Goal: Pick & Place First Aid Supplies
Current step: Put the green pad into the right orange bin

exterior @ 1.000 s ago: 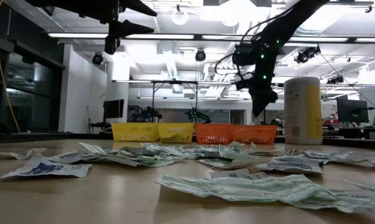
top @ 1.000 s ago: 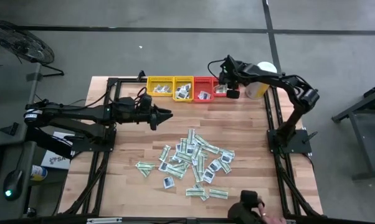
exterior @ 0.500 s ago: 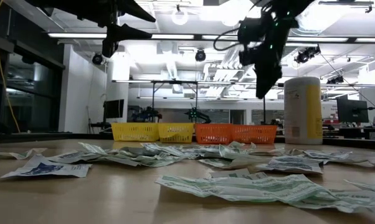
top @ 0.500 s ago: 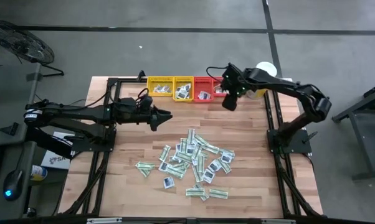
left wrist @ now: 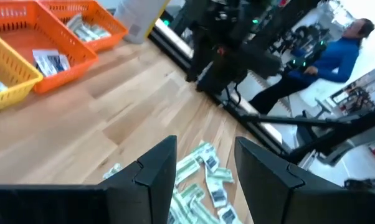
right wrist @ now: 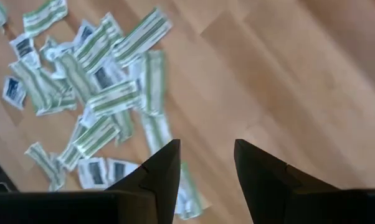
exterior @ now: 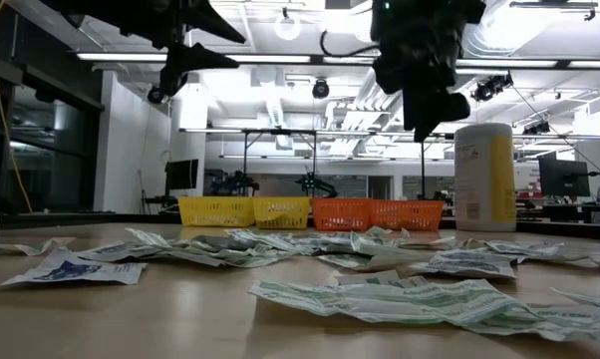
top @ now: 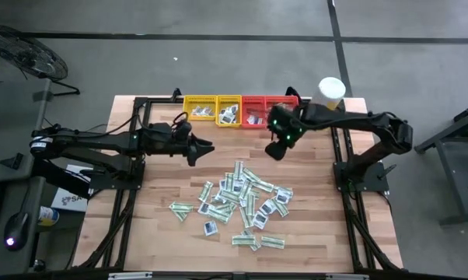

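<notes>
While your right end effector hangs open and empty mid-counter, overlapping packets risk a double pick.

White-and-green striped packets; yellow and red trays.

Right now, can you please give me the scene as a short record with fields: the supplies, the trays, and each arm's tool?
supplies: loose pile of packets on the wooden table, some already in the trays
trays: two yellow trays and two red trays in a row at the far edge
canister: white canister beside the red trays
left tool: open, empty, above bare table left of the pile
right tool: open, empty, between trays and pile
</notes>
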`<state>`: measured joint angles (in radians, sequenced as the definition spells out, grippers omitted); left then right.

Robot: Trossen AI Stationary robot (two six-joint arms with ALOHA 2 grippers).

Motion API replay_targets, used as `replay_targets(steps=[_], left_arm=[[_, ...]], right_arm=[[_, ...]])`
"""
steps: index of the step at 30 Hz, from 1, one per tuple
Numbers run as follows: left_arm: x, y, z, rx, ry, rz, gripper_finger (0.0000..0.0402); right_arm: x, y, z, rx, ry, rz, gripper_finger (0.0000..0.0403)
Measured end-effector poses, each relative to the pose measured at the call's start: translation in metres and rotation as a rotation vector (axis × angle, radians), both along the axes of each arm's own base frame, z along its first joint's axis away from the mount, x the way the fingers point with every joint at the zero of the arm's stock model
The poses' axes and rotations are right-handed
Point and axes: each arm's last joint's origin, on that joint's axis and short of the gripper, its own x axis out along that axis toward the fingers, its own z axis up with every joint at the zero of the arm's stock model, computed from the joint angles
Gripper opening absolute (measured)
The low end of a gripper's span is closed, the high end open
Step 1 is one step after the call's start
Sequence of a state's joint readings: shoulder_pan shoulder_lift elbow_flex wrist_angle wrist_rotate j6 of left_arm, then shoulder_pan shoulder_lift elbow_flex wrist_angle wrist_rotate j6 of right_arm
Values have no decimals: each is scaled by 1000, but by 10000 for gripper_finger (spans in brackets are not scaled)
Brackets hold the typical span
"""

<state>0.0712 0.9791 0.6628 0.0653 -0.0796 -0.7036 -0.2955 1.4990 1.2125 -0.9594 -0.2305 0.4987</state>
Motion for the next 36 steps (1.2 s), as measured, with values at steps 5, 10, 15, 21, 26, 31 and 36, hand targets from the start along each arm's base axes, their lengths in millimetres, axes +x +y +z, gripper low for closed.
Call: replay_targets(steps=[5, 10, 15, 21, 26, 31, 36], left_arm=[[-2, -1, -6, -15, 64, -37, 161], [-3, -2, -10, -28, 102, -67, 161], [-4, -3, -12, -34, 131, -102, 161], [-3, -4, -12, -29, 128, -123, 161], [-4, -4, -13, -30, 135, -122, 161], [-4, -4, -13, -32, 144, -123, 161], [-4, -4, -13, -31, 143, -123, 161]], right_arm=[[9, 26, -3, 22, -13, -41, 145], [8, 47, -35, 40, -27, -224, 145], [-2, 69, -67, 92, -88, -394, 145], [-17, 90, -97, 119, -116, -552, 145], [-25, 104, -112, 156, -130, -594, 145], [-31, 116, -118, 168, -126, -608, 145], [-31, 123, -117, 156, -152, -634, 145]])
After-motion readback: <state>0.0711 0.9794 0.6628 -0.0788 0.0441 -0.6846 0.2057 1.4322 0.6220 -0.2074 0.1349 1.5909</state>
